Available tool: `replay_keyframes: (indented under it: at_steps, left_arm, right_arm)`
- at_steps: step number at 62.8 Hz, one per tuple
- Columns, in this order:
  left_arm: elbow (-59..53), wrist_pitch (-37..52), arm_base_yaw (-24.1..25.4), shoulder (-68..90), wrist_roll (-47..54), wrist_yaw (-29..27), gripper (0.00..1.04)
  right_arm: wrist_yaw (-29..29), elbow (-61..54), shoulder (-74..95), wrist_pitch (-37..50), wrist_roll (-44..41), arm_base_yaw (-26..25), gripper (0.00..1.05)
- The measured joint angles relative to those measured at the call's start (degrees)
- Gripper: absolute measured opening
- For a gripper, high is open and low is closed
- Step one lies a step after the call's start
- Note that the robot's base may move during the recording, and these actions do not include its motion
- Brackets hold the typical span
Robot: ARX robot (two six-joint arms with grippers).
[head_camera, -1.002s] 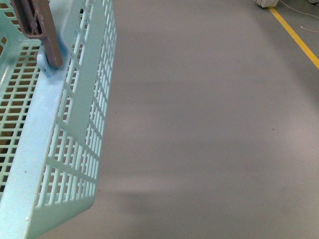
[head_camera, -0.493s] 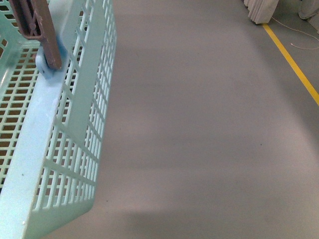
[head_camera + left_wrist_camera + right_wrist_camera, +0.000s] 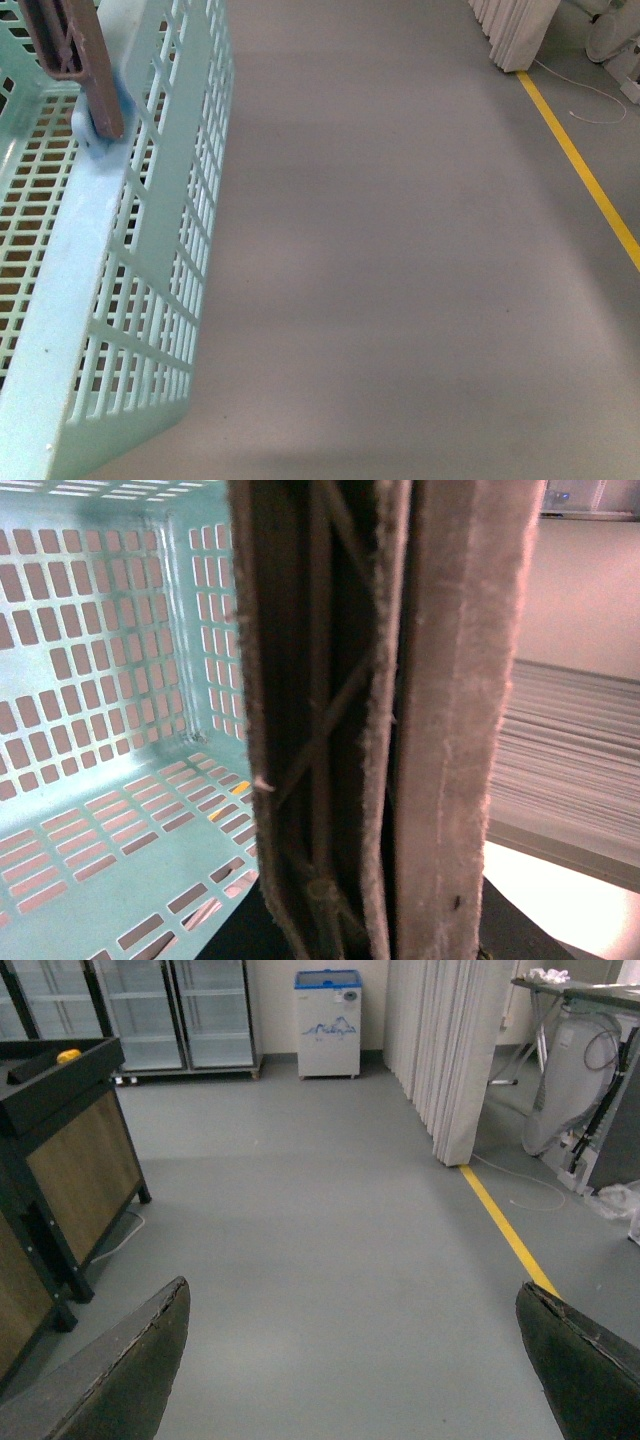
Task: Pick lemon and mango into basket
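Item: basket (image 3: 150,300), pale blue-green, slotted.
Location: at the robot's left, clear of the grey floor (image 3: 400,260) and hung by its brown handle (image 3: 85,70).
Attitude: long axis runs from near the robot to far ahead. The open top faces up and the outer long wall faces right. It is slightly tilted.
Contents: the inside corner and floor shown in the left wrist view hold no fruit.
Progress: neither lemon nor mango is loaded, so both picks are judged outstanding.
Possible stock: a small yellow item (image 3: 68,1056) on a dark stand (image 3: 70,1150), far off. It may be the lemon but is too small to tell.
Right gripper (image 3: 352,1290): fingers spread wide, holding nothing.
Left gripper: jaws closed on the handle, holding the basket up.
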Motion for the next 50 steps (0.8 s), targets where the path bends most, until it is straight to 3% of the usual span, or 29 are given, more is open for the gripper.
replay_keyframes:
  at_steps: [50]
  left_arm:
    - [0.0,0.0,-0.4,-0.1,0.0,0.7,0.18]
  right_arm:
    - [0.3,0.0,0.0,0.0,0.0,0.0,0.96]
